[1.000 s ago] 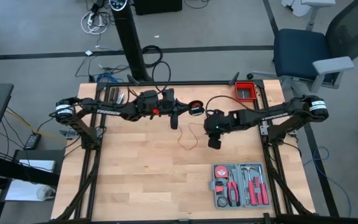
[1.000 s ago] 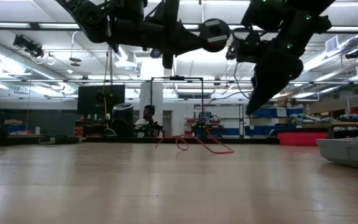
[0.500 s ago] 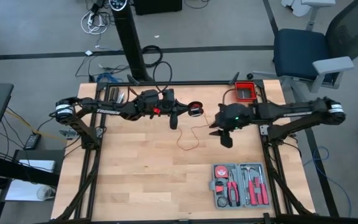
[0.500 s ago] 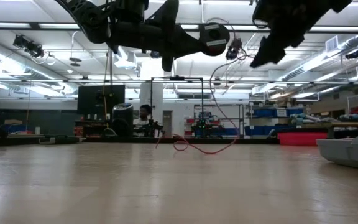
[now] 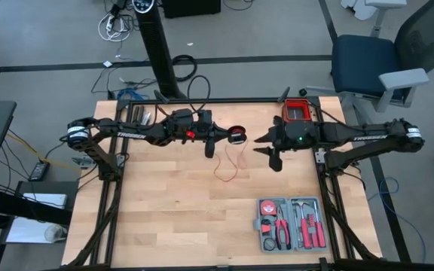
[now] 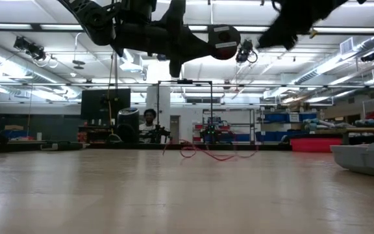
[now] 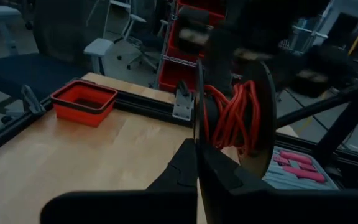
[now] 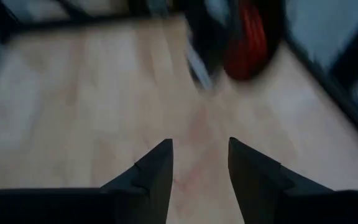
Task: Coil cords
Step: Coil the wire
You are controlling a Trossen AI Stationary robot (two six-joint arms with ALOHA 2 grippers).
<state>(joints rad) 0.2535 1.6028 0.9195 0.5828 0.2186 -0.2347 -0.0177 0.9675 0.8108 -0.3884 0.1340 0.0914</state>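
Observation:
The thin red cord is partly wound on a dark two-disc spool [image 5: 236, 134] [image 7: 234, 115]. Its loose end hangs down to a loop on the wooden table [image 5: 228, 165] [image 6: 213, 153]. My left gripper [image 5: 227, 136] [image 7: 199, 179] is shut on the spool, well above the table's middle. To the right of the spool, my right gripper [image 5: 267, 150] [image 8: 201, 163] hangs open and high, with nothing between its fingers. Its wrist view shows the spool [image 8: 247, 43] ahead as a red blur. My left gripper pinches one thin disc of the spool at its rim [image 7: 197, 146] between its two fingers. The fingers come nearly level from the table's left. The spool stands on edge, lifted clear, and cord hangs slack from it to the table.
A grey tool case [image 5: 291, 223] [image 6: 369, 156] with red-handled tools lies near the front right. A red bin [image 5: 297, 111] [image 7: 84, 101] sits at the far right corner. Black frame rails [image 5: 202, 101] edge the table. Bare wood [image 5: 164, 211] spreads at the front left.
My right gripper has risen higher above the table and drawn back toward the right edge, tipping up from a steep downward slant. The loose cord has shifted: part of it arched upward half a second ago and now lies lower on the table.

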